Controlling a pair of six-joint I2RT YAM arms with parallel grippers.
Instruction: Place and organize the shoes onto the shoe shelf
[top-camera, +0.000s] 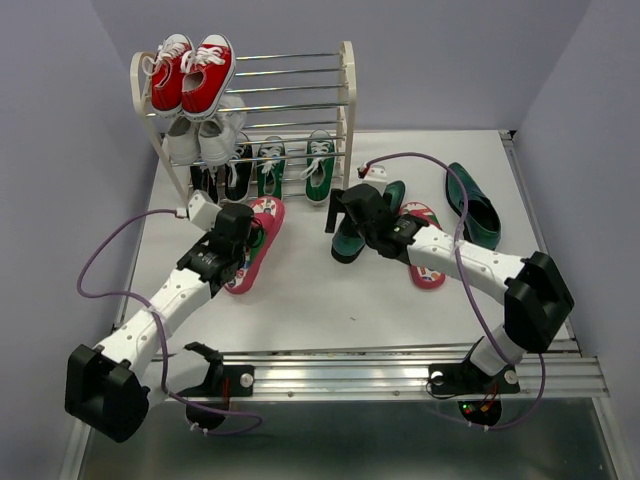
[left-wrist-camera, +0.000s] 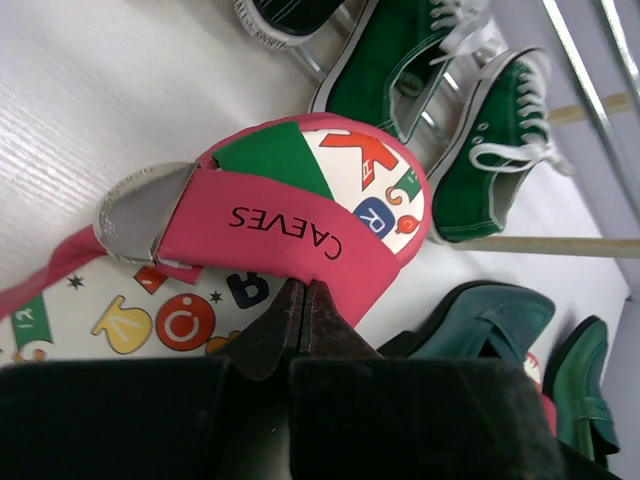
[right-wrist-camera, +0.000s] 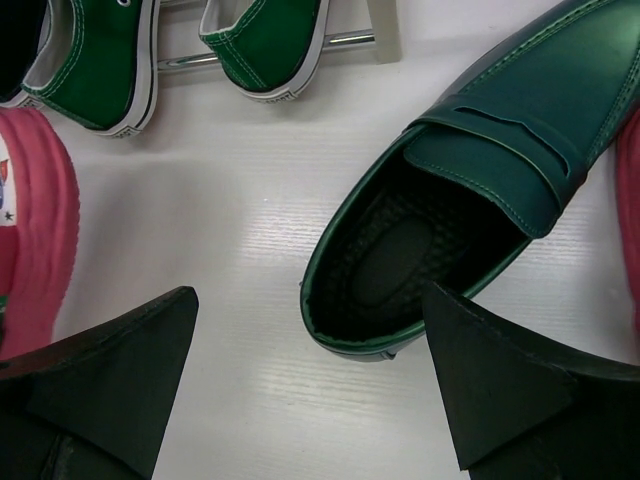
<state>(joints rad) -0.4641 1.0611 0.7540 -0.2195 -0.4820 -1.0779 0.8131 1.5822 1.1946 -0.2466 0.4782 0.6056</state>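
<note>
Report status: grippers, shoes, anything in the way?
Left gripper shut at pink flip-flop strap. Right gripper open over green loafer, not gripping. Green sneakers sit on shelf bottom tier.

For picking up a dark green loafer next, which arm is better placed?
Right. The right gripper hangs open directly over one dark green loafer, with the shoe's heel end between its fingers. The left gripper is shut at the strap of the pink flip-flop, farther from both loafers.
</note>
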